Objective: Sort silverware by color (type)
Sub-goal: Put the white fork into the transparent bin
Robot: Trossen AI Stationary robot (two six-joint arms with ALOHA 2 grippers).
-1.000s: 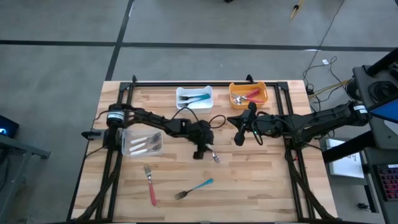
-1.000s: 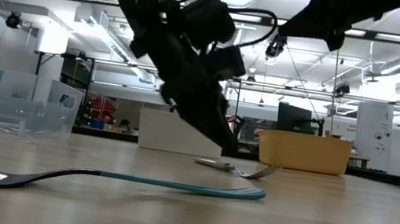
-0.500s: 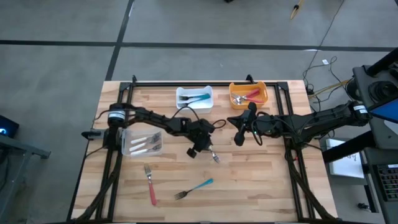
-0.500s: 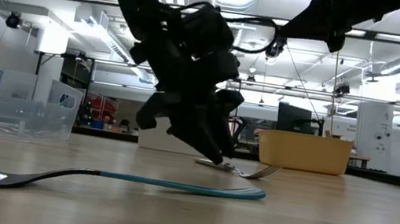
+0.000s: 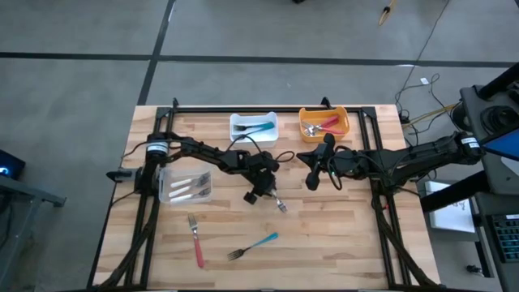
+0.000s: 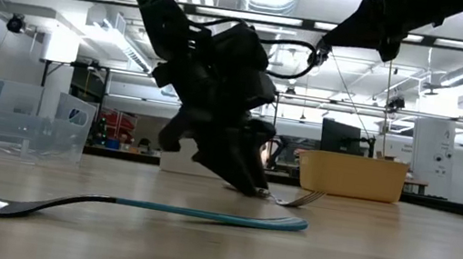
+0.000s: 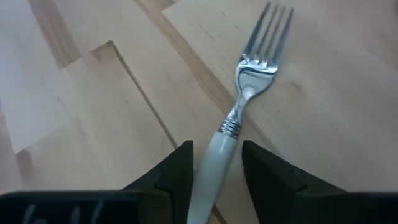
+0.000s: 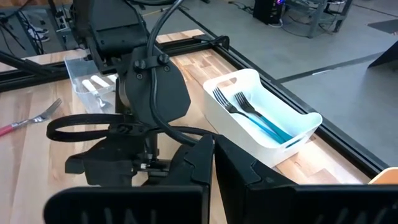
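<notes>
The wooden table (image 5: 340,235) carries three bins (white (image 5: 253,127), orange (image 5: 323,123), clear (image 5: 184,186)) and loose forks (image 5: 253,245).

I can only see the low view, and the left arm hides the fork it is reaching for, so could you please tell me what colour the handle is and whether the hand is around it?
Observer: The handle is white. In the left wrist view, the left hand is open and straddles the white-handled fork, with a gap showing beside the handle.
Operator: Thank you. Where is the bin for white ones?
Observer: From above, the clear bin sits to the left of that hand and holds white-handled pieces.
Operator: And the right arm?
Observer: The right hand is shut and empty. It hangs mid-table, just in front of the orange bin.
</notes>
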